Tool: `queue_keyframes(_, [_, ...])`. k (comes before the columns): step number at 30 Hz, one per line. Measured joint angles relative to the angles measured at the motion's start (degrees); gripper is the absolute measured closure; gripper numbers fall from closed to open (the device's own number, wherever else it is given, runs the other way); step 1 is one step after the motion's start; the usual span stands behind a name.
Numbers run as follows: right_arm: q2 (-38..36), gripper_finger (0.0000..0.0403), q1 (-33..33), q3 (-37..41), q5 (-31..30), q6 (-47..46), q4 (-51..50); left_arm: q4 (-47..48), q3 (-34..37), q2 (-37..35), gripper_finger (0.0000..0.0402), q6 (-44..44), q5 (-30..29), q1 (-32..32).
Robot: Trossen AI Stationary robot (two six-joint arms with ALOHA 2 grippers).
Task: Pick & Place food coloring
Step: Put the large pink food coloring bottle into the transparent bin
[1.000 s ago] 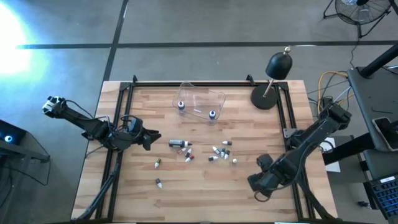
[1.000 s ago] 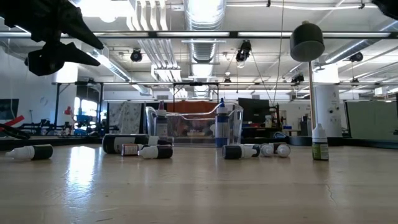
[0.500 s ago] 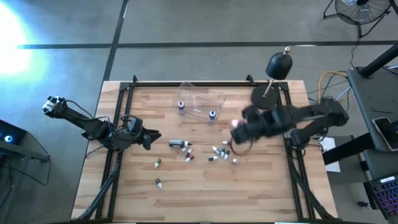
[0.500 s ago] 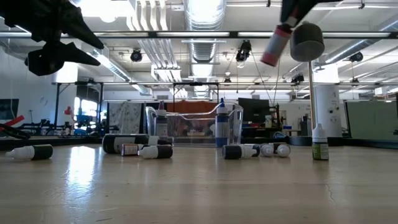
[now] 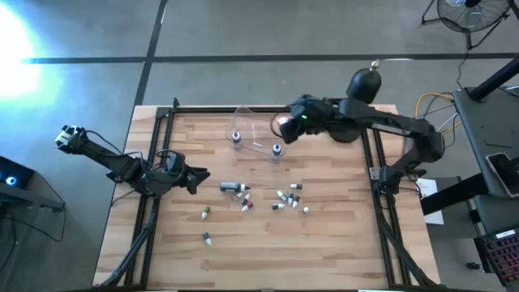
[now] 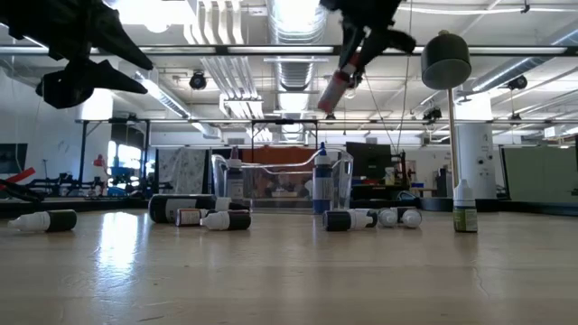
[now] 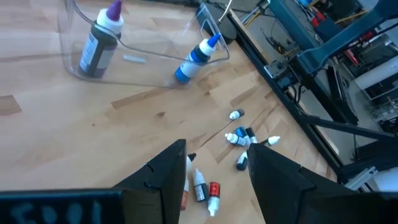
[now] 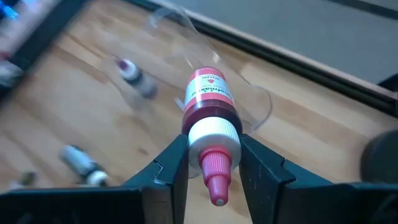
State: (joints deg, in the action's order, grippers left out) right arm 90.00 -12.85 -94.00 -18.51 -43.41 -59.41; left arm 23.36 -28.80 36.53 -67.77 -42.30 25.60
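Observation:
A pink-red food coloring bottle (image 8: 208,102) with a white cap hangs over the clear plastic tub (image 5: 261,128) at the table's far middle, with my right gripper (image 5: 285,124) shut on it. A purple-tipped bottle (image 7: 99,40) and a blue one (image 7: 196,56) stand inside the tub. Several small bottles (image 5: 284,198) lie loose on the wood at mid-table, and two more (image 5: 206,213) lie nearer the left. My left gripper (image 7: 214,155) waits open above the table's left side, holding nothing. My right gripper pinches the pink-red bottle's white cap (image 8: 213,138) between its two fingers (image 8: 174,165). It comes slanting down from the table's right. The pink nozzle points back toward the wrist, and the body sticks out past the fingertips. The bottle (image 6: 336,88) hangs tilted, clear of tub and table.
A black lamp (image 5: 357,101) with a round base stands at the far right corner. Black rails (image 5: 154,195) run along the table's sides. One small bottle (image 6: 464,208) stands upright apart from the lying ones.
My right gripper has swung from the table's near right corner up and toward the far edge and the tub, turning its wrist on the way. The pink-red bottle has come with it and now hangs over the tub.

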Motion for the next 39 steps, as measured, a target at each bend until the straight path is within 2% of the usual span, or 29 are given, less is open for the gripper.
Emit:
queue_keyframes(10, [13.0, 0.0300, -5.6, -7.7, 8.3, 7.4, -1.4, 0.0, 0.0, 0.2, 0.0255, -1.6, -0.7, 0.0])
queue_keyframes(18, [21.7, 0.0299, -9.8, -14.7, 11.3, 10.4, -9.5, -0.1, 0.0, 0.4, 0.0255, -2.2, -0.7, 0.0])
queue_keyframes(26, [30.8, 0.0293, -10.5, -19.9, 19.2, 12.4, -14.3, -0.1, 0.0, 0.4, 0.0255, -2.1, -0.7, 0.0])
queue_keyframes(39, [33.6, 0.0292, -12.1, -21.6, 22.0, 13.6, -18.6, -0.1, 0.0, 0.4, 0.0255, -1.3, -0.7, 0.0])
